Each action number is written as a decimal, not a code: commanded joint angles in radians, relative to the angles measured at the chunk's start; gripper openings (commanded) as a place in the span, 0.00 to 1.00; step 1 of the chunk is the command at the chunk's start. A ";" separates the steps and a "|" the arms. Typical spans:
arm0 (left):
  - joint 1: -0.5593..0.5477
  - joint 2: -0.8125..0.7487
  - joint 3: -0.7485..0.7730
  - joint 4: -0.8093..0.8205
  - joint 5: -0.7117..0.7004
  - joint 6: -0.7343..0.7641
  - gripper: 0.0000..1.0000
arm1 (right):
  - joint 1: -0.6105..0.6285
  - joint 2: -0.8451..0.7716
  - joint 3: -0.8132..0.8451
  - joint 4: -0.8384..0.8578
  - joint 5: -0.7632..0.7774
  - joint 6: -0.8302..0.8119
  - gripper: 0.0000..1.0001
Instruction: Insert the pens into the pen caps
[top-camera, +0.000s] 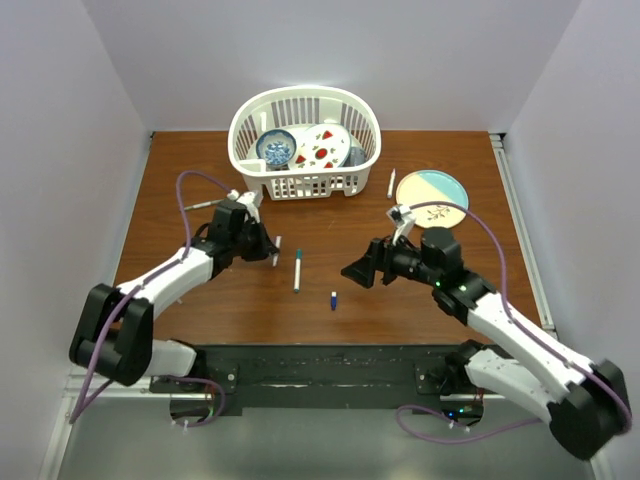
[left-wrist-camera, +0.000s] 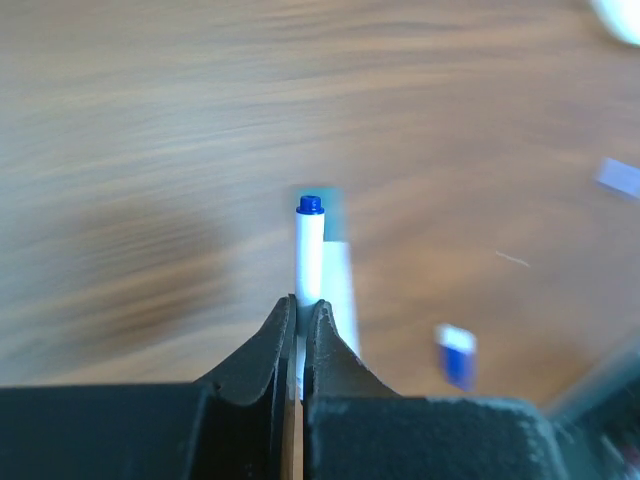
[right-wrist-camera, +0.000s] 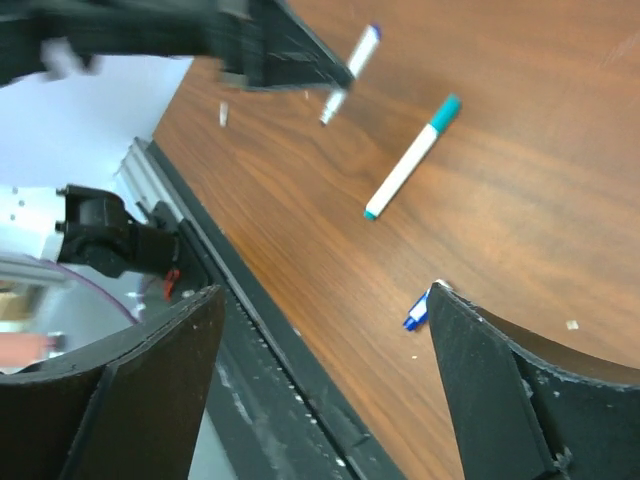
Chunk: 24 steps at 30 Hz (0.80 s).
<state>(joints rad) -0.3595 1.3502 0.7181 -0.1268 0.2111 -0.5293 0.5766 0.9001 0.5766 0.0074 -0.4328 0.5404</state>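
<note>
My left gripper (top-camera: 273, 248) (left-wrist-camera: 301, 305) is shut on a white pen with a blue tip (left-wrist-camera: 310, 245), held just above the table; the pen also shows in the right wrist view (right-wrist-camera: 358, 58). A white pen with a teal cap (top-camera: 297, 270) (right-wrist-camera: 412, 158) lies on the table just right of it. A small blue pen cap (top-camera: 333, 299) (left-wrist-camera: 457, 352) (right-wrist-camera: 417, 312) lies alone nearer the front. My right gripper (top-camera: 360, 270) (right-wrist-camera: 325, 300) is open and empty, a little right of the cap. Another white pen (top-camera: 391, 183) lies by the plate.
A white basket (top-camera: 250, 115) holding plates and a bowl stands at the back centre. A blue-and-cream plate (top-camera: 438, 198) lies at the back right. A thin grey stick (top-camera: 200, 204) lies by the left arm's cable. The table's front rail (right-wrist-camera: 260, 330) shows in the right wrist view.
</note>
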 joint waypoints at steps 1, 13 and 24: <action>-0.051 -0.080 0.037 0.208 0.365 0.065 0.00 | -0.020 0.132 0.003 0.268 -0.126 0.144 0.83; -0.102 -0.135 0.018 0.374 0.815 0.058 0.00 | -0.020 0.192 0.204 0.071 -0.169 -0.054 0.60; -0.111 -0.135 0.021 0.378 0.901 0.064 0.00 | -0.021 0.275 0.267 0.097 -0.359 -0.049 0.68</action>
<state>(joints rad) -0.4641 1.2312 0.7197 0.2176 1.0527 -0.4858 0.5575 1.1564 0.7803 0.1036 -0.6739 0.5201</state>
